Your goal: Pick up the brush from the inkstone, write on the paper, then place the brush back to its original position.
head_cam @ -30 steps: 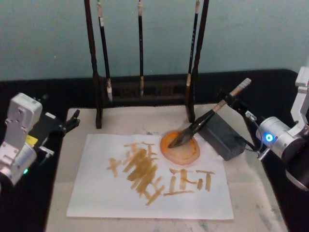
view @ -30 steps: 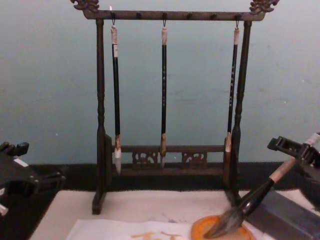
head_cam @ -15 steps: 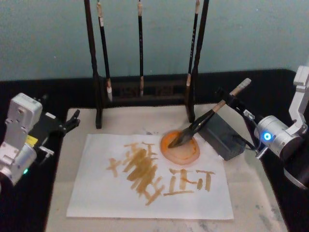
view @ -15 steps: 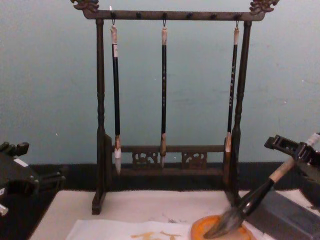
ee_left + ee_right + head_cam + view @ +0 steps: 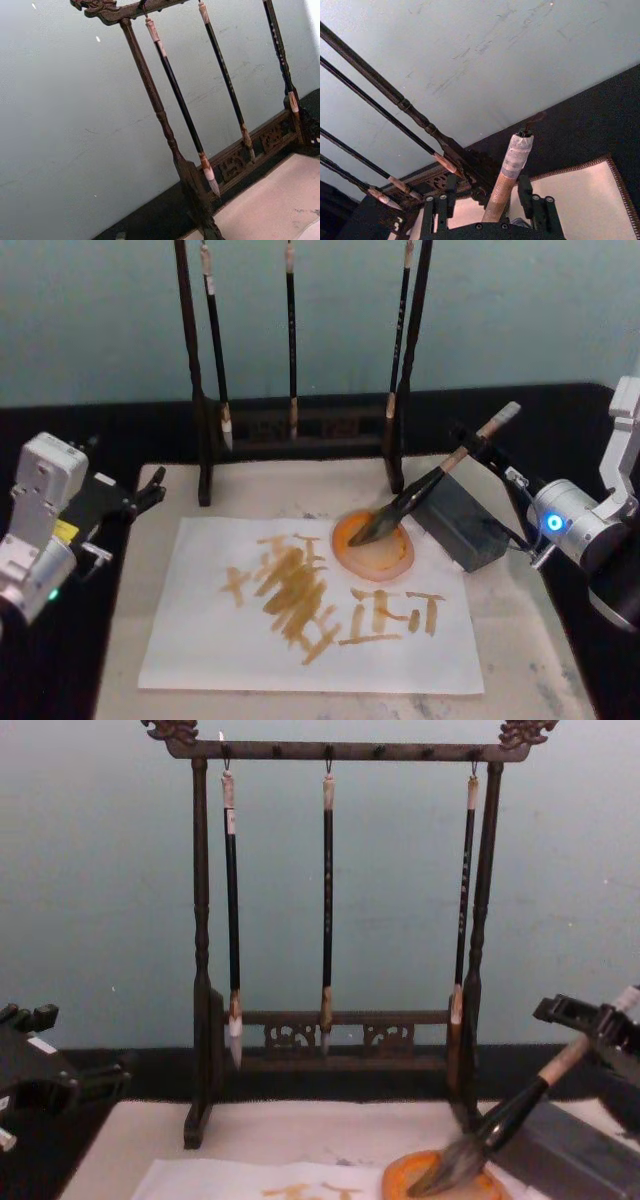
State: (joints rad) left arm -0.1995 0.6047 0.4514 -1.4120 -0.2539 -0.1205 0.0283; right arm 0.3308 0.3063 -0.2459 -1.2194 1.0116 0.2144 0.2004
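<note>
The brush [image 5: 420,490] lies slanted, its dark bristles in a round orange dish [image 5: 385,555] and its tan handle propped on the dark grey inkstone [image 5: 460,525]. My right gripper [image 5: 472,448] is open, its fingers on either side of the upper handle with a gap showing in the right wrist view [image 5: 487,197]. From the chest view the brush [image 5: 510,1115] slopes up to that gripper [image 5: 590,1020] at the right edge. The white paper [image 5: 200,640] with orange strokes lies in front of the dish. My left gripper [image 5: 150,490] is parked open at the table's left edge.
A dark wooden rack [image 5: 300,425] with three slim hanging brushes [image 5: 328,900] stands behind the paper and dish. A beige mat [image 5: 520,660] lies under everything. Black cloth surrounds the mat.
The right gripper has shifted only slightly around the handle; the brush stays resting in the dish and on the inkstone. The left arm has not moved.
</note>
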